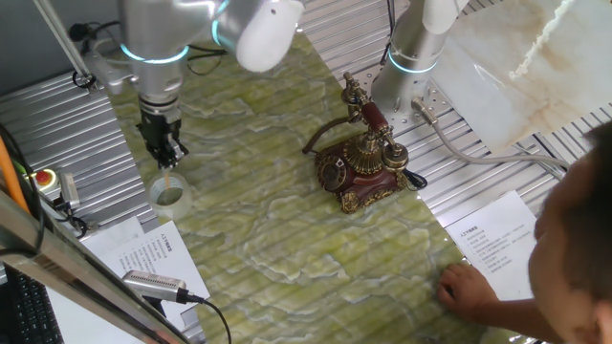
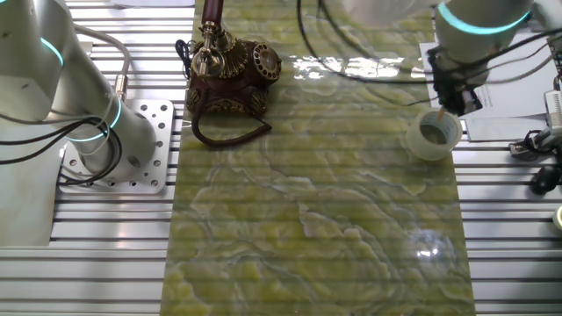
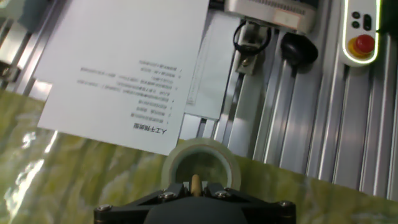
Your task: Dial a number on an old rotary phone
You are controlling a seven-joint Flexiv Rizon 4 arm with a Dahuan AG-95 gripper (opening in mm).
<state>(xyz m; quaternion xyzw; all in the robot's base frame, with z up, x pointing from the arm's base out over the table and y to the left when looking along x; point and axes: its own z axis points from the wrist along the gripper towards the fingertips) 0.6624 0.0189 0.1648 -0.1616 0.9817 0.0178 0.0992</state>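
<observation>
The old rotary phone [image 1: 361, 158] stands on the green marbled mat, dark red-brown with brass trim, its round dial facing front-left and the handset on its cradle. It also shows in the other fixed view [image 2: 230, 70]. My gripper [image 1: 164, 153] is far from it, near the mat's edge, shut on a small tan wooden stick [image 3: 195, 182] that points down. The stick's tip hangs over or inside a clear tape roll [image 1: 169, 194] lying on the mat. The gripper [image 2: 452, 96], the roll [image 2: 432, 136] and the stick [image 2: 436, 114] also show in the other fixed view. In the hand view the gripper [image 3: 195, 188] sits above the roll [image 3: 214, 155].
A printed paper sheet [image 3: 124, 68] and a red emergency-stop box [image 3: 364, 43] lie past the mat edge beside the roll. A second arm's base [image 2: 97, 140] stands behind the phone. A person's hand [image 1: 469, 287] rests on the mat's near right corner, next to another sheet [image 1: 492, 239].
</observation>
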